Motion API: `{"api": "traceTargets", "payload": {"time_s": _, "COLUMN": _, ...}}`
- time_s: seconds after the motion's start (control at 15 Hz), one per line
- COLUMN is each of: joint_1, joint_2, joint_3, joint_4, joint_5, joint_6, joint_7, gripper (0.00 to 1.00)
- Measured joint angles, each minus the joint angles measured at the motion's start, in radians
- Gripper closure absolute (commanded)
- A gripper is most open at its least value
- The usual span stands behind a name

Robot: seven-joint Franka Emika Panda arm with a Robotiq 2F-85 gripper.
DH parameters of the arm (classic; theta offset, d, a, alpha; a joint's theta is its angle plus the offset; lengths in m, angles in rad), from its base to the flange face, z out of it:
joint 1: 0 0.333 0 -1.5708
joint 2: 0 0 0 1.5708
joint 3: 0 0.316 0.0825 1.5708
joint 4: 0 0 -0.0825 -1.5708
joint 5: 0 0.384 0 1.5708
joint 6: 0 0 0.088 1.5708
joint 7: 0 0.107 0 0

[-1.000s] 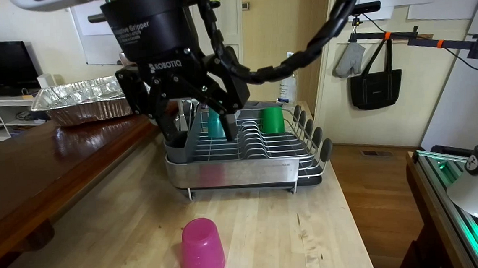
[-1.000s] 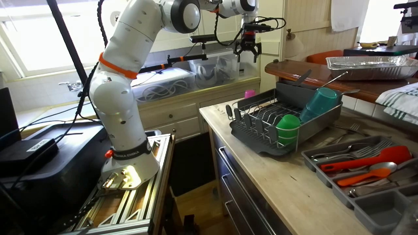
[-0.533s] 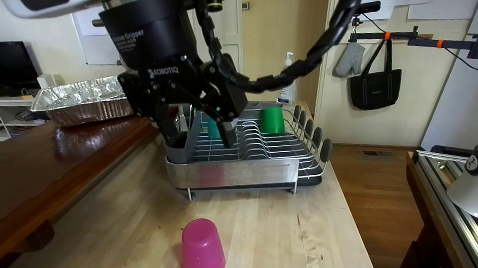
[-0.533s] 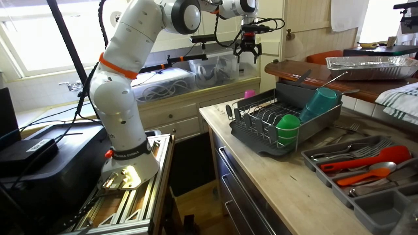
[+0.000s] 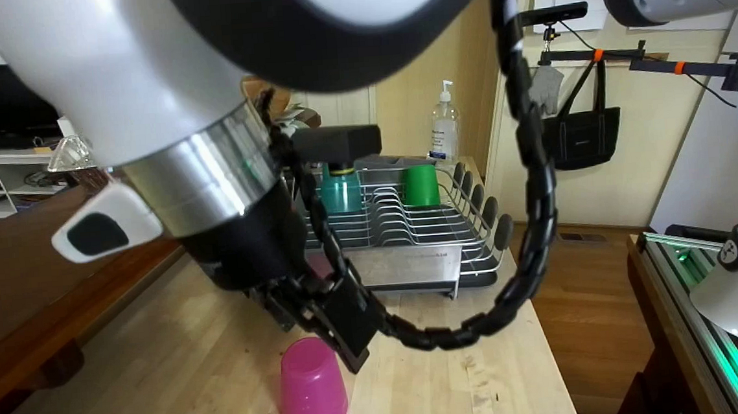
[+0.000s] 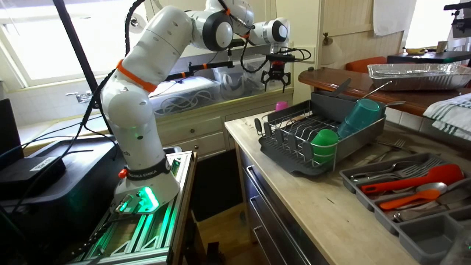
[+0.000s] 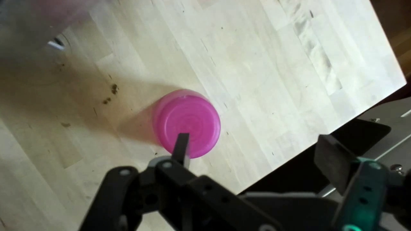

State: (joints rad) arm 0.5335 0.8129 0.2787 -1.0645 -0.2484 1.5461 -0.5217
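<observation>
My gripper is open and empty, with its jaws wide apart, and hangs over the wooden counter. A pink cup stands upside down on the counter. In the wrist view one fingertip overlaps the cup's near edge, and the wide gap of the gripper lies beside the cup. In an exterior view the gripper is above and behind the pink cup, and part of its fingers is hidden by the arm and cable. The pink cup is partly hidden behind the dish rack in an exterior view.
A dish rack holds a green cup and a teal cup. A cutlery tray stands near it. A raised brown countertop runs along one side, with a foil tray on it. The counter edge shows in the wrist view.
The gripper has moved down and away from the dish rack, to above the pink cup. It has stayed open. The base light has turned green. The cups have not moved.
</observation>
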Motion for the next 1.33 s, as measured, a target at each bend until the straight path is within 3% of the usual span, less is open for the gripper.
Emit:
{"api": "traceTargets", "payload": {"time_s": 0.4, "joint_1": 0.006, "joint_2": 0.043, "joint_3": -0.019, "joint_4": -0.037, "joint_5": -0.024, "joint_6": 0.128, "joint_7": 0.039, "gripper": 0.00}}
{"api": "traceTargets", "payload": {"time_s": 0.87, "joint_1": 0.031, "joint_2": 0.073, "joint_3": -0.033, "joint_4": -0.023, "joint_5": -0.094, "joint_6": 0.133, "joint_7": 0.006, "gripper": 0.00}}
{"api": "traceTargets", "payload": {"time_s": 1.33, "joint_1": 0.054, "joint_2": 0.146, "joint_3": -0.033, "joint_4": 0.031, "joint_5": -0.096, "joint_6": 0.127, "joint_7": -0.124, "gripper": 0.00}}
